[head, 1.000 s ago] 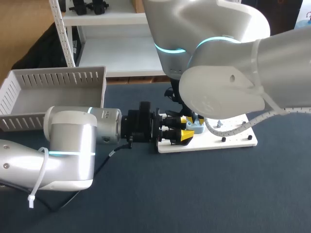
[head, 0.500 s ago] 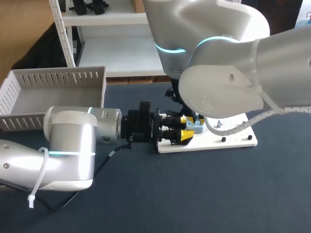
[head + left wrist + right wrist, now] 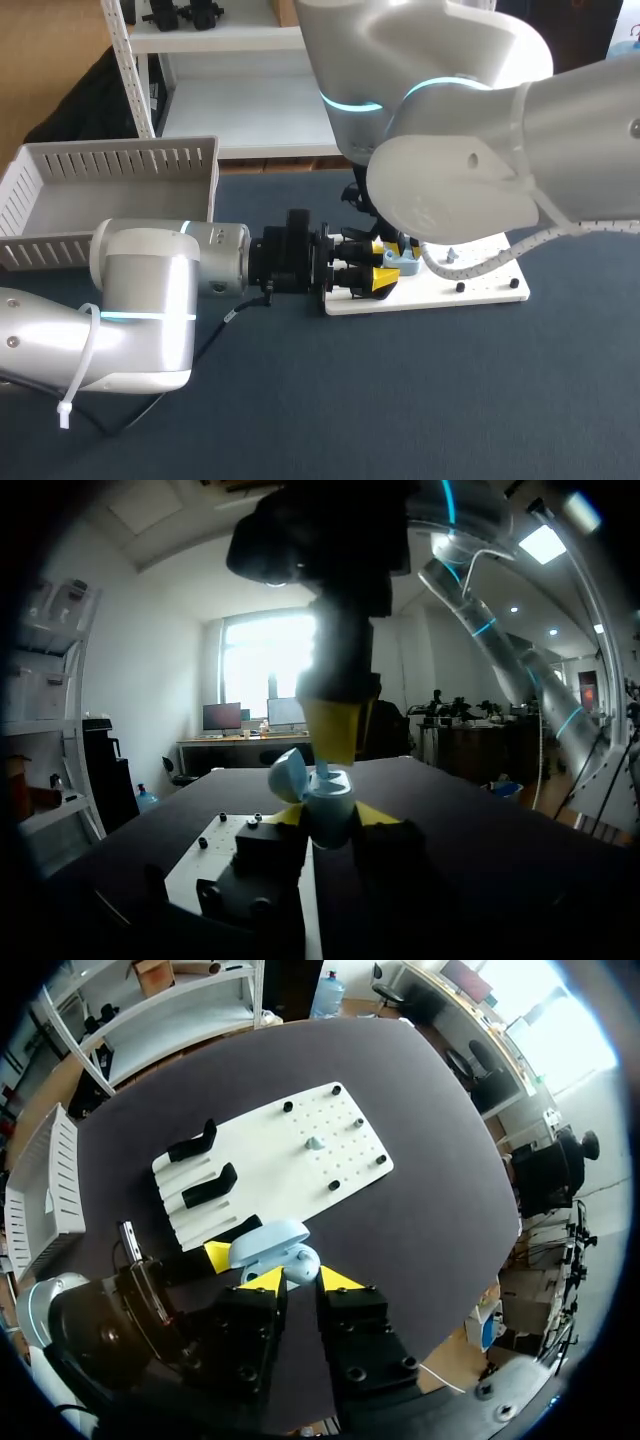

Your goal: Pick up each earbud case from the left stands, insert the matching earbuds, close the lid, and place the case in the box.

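Note:
A light blue earbud case (image 3: 328, 815) with its lid (image 3: 288, 775) tipped open sits upright between my left gripper's (image 3: 328, 820) yellow tips, which are shut on it just above the white board (image 3: 480, 282). My right gripper (image 3: 300, 1278) comes down onto the case's (image 3: 262, 1248) open mouth from above. It is shut on a small light blue earbud (image 3: 300, 1260) whose stem (image 3: 322, 772) points into the case. In the head view my right arm's wrist covers most of its gripper; the case (image 3: 405, 264) peeks out beneath. Another light blue earbud (image 3: 314, 1143) stands on the board.
Two black stands (image 3: 200, 1165) sit bare at the board's left end. Black pegs (image 3: 515, 283) dot the board's corners. A grey slotted box (image 3: 110, 190) stands at the table's back left. Dark table lies around the board.

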`<state>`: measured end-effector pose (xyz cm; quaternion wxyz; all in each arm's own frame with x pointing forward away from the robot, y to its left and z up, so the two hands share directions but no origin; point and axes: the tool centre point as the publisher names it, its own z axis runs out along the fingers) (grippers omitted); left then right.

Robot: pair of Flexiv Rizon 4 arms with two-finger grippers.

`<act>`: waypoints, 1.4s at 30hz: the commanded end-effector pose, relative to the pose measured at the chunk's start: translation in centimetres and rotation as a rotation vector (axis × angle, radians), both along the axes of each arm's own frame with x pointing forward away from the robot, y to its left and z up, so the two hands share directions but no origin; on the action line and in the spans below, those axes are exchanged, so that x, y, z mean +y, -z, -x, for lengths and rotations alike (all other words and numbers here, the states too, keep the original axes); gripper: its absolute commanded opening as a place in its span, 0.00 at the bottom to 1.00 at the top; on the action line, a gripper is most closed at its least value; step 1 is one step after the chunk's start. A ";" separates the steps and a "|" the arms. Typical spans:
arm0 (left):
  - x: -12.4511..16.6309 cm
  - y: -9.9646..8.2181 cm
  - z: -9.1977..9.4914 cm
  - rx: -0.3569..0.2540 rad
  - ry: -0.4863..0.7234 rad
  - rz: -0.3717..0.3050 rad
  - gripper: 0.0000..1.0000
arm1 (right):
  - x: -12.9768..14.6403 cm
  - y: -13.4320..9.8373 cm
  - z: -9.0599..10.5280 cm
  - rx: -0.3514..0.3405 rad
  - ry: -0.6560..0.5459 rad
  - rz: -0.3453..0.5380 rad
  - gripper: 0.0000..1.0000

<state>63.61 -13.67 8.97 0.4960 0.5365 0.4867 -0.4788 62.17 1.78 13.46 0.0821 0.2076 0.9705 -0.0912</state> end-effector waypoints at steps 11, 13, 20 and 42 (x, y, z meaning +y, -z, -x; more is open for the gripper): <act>0.0 0.1 -0.1 -0.001 0.002 0.002 0.00 | 0.3 0.5 -0.1 0.020 0.003 0.012 0.00; 0.0 0.1 -0.1 -0.001 0.002 0.002 0.00 | 0.3 0.5 -0.1 0.021 0.005 0.012 0.00; 0.0 0.1 -0.1 -0.001 0.002 0.002 0.00 | 0.4 0.0 0.3 0.027 0.008 0.001 0.49; 0.0 0.1 -0.1 -0.001 0.002 0.002 0.00 | -7.2 -4.3 0.3 -0.097 -0.178 -0.248 0.42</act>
